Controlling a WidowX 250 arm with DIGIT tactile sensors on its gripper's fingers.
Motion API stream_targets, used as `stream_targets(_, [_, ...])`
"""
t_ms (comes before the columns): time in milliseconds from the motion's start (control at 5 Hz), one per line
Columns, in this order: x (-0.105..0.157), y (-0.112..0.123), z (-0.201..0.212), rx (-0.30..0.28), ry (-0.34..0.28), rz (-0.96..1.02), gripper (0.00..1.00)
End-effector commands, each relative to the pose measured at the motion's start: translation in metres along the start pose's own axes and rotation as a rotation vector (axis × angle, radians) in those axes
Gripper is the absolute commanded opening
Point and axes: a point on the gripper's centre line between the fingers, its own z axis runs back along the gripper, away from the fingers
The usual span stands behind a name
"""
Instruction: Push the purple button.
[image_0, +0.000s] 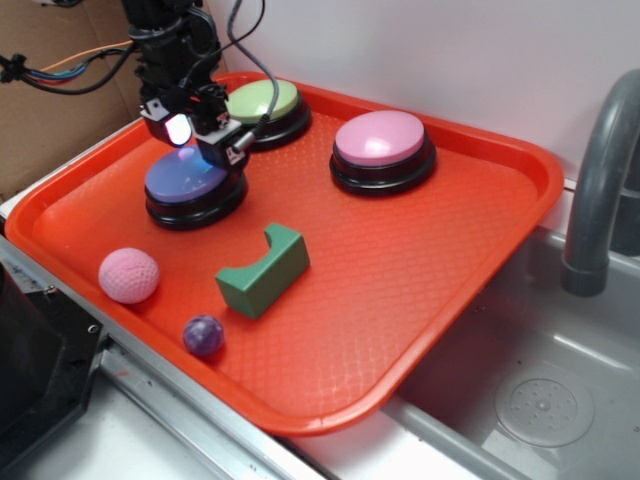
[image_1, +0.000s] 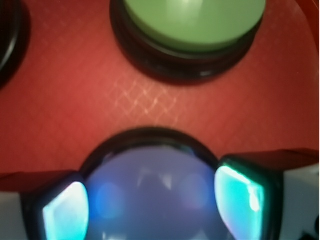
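Observation:
The purple button (image_0: 190, 182), a blue-violet dome on a black base, sits at the left of the red tray (image_0: 420, 300). My gripper (image_0: 200, 138) is directly over it, fingers lit and down at the dome's far edge. In the wrist view the dome (image_1: 150, 195) fills the gap between my two glowing fingers (image_1: 67, 212), which stand apart on either side. The gripper is open and holds nothing. Whether the fingers touch the dome I cannot tell.
A green button (image_0: 264, 105) stands just behind the gripper, also in the wrist view (image_1: 192, 25). A pink button (image_0: 382, 148) is at the back right. A green block (image_0: 264, 268), pink ball (image_0: 129, 274) and small purple ball (image_0: 203, 335) lie nearer. A sink and faucet (image_0: 600, 190) are at the right.

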Motion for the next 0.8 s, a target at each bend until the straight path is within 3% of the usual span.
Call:
stream_targets(0, [-0.025,0.012,0.071,0.030,-0.085,0.010,1.00])
stream_targets(400, [-0.034,0.013,0.088,0.017,-0.092,0.001,1.00])
stream_targets(600, [-0.039,0.009,0.093,0.056,-0.110,-0.049,1.00])
